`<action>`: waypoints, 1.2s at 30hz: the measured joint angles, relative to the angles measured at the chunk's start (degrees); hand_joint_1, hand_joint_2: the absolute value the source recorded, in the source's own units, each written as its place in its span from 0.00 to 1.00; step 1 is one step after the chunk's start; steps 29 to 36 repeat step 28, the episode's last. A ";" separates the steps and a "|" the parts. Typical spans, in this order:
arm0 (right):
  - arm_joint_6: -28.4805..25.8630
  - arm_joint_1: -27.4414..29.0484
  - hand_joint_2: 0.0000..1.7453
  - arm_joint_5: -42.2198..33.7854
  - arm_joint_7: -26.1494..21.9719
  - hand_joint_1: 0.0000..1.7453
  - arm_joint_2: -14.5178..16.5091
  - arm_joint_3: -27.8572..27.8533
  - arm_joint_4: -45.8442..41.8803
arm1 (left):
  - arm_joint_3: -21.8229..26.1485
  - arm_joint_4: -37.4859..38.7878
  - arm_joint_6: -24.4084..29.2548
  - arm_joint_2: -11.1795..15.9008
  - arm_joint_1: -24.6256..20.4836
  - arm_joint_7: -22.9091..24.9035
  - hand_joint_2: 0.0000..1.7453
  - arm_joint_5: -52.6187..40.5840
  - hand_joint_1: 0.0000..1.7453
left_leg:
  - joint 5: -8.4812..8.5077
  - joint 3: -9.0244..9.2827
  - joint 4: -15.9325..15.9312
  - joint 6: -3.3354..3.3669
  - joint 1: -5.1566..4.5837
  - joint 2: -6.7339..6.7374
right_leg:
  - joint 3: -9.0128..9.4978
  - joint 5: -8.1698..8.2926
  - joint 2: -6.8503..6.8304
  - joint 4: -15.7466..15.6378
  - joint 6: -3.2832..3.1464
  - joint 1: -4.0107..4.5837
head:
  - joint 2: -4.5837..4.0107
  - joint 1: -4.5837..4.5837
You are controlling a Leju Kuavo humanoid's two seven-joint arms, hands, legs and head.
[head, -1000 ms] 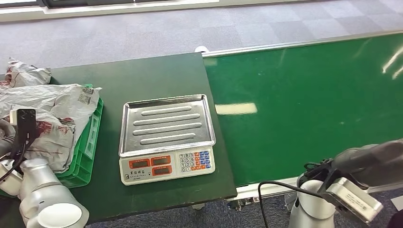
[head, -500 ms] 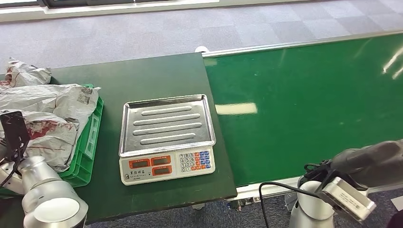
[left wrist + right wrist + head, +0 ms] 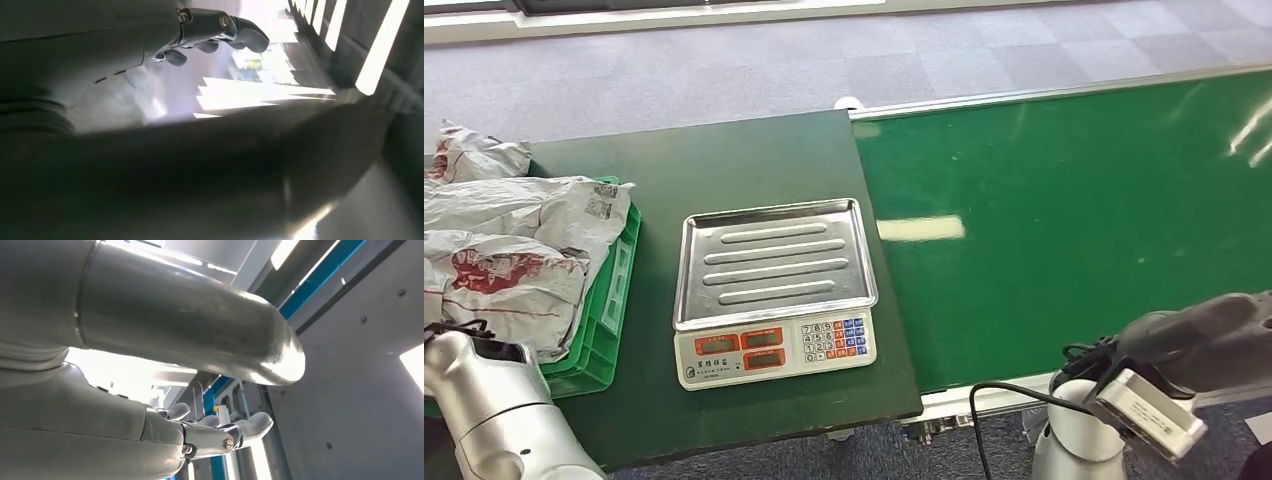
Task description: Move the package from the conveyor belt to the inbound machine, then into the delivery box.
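Several grey plastic mailer packages [image 3: 519, 250] lie heaped in a green delivery crate [image 3: 614, 290] at the table's left end. The inbound machine is a weighing scale [image 3: 774, 350] with a bare steel pan [image 3: 774, 255], standing mid-table. The green conveyor belt [image 3: 1074, 210] runs off to the right. My left arm [image 3: 489, 400] comes in at the lower left, near the crate's front corner. My left hand [image 3: 210, 30] holds nothing, its fingers loosely apart and pointing up at ceiling lights. My right arm [image 3: 1199, 345] hangs below the belt's near edge. My right hand [image 3: 210, 432] is also empty, fingers spread.
The dark green table [image 3: 724, 160] carries the crate and the scale. One more crumpled mailer [image 3: 474, 155] lies at its far left, behind the crate. Grey carpet tiles [image 3: 724, 60] lie beyond. A black cable [image 3: 1004, 390] loops under the belt's near edge.
My left arm has drawn back and down from over the packages in the crate to the lower left corner. The right arm has barely moved. The packages stay in the crate.
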 joint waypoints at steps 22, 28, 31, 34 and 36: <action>20.59 8.54 1.00 -24.64 -0.14 0.00 -4.99 22.28 9.45 | -58.92 -20.15 -48.90 -3.90 22.61 0.29 1.00 5.23 0.00 | -0.24 0.07 -0.04 0.12 -0.18 -0.17 | 0.17 -0.21 -0.16 -0.04 0.10 -0.22 | 0.00 0.02; 21.41 9.20 1.00 -24.40 -0.13 0.00 -6.20 23.92 9.53 | -60.99 -19.37 -47.51 -3.70 24.47 0.27 1.00 4.77 0.00 | -0.24 0.08 -0.04 0.12 -0.17 -0.17 | 0.18 -0.21 -0.16 -0.04 0.10 -0.21 | 0.00 0.02; 21.41 9.20 1.00 -24.40 -0.13 0.00 -6.20 23.92 9.53 | -60.99 -19.37 -47.51 -3.70 24.47 0.27 1.00 4.77 0.00 | -0.24 0.08 -0.04 0.12 -0.17 -0.17 | 0.18 -0.21 -0.16 -0.04 0.10 -0.21 | 0.00 0.02; 21.41 9.20 1.00 -24.40 -0.13 0.00 -6.20 23.92 9.53 | -60.99 -19.37 -47.51 -3.70 24.47 0.27 1.00 4.77 0.00 | -0.24 0.08 -0.04 0.12 -0.17 -0.17 | 0.18 -0.21 -0.16 -0.04 0.10 -0.21 | 0.00 0.02; 21.41 9.20 1.00 -24.40 -0.13 0.00 -6.20 23.92 9.53 | -60.99 -19.37 -47.51 -3.70 24.47 0.27 1.00 4.77 0.00 | -0.24 0.08 -0.04 0.12 -0.17 -0.17 | 0.18 -0.21 -0.16 -0.04 0.10 -0.21 | 0.00 0.02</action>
